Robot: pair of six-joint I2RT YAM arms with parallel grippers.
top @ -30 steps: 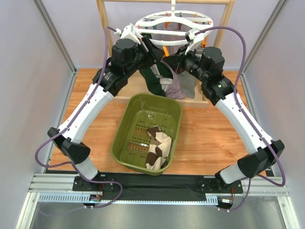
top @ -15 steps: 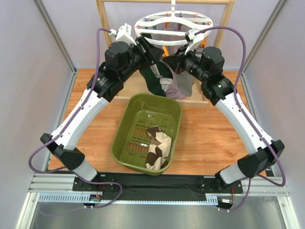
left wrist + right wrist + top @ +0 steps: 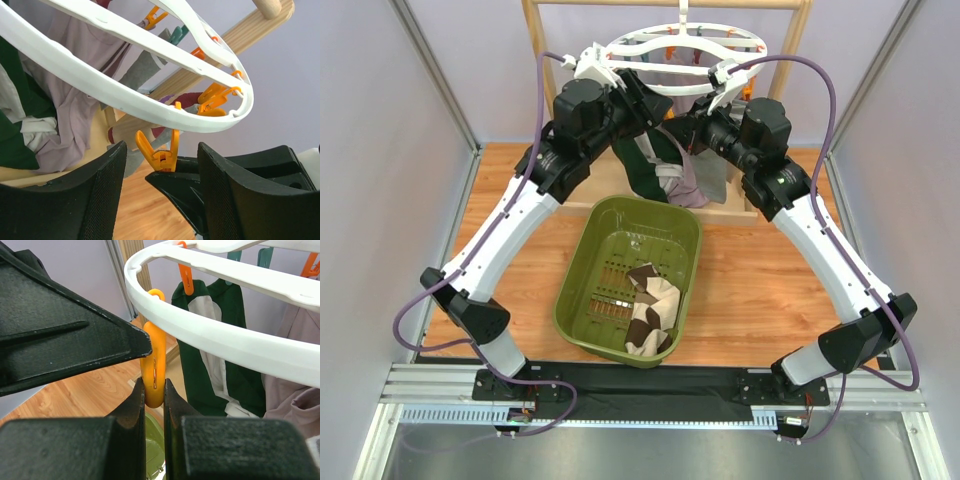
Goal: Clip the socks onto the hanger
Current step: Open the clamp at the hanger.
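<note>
Surface: a light wooden surface (image 3: 750, 300) with pale panels along both sides.
Rack: a wooden rack (image 3: 532, 45) stands at the far edge.
Hanger: the white hanger (image 3: 640, 42), a ring with curved spokes, hangs from the rack's top rail, with orange clips (image 3: 668, 50) under it.
Hung socks: a dark green sock (image 3: 645, 165) hangs below the ring, and a lilac-grey sock (image 3: 695, 180) is just beside it on the right.
Basket: an olive-green basket (image 3: 582, 262) sits mid-surface, set askew.
Sock in basket: an argyle sock (image 3: 652, 310) lies crumpled at the near right.
Left gripper (image 3: 650, 103): up under the ring's left side; its jaws are part open.
Right gripper (image 3: 682, 122): under the ring's right side, pointing left, with its tip near the left gripper's.
</note>
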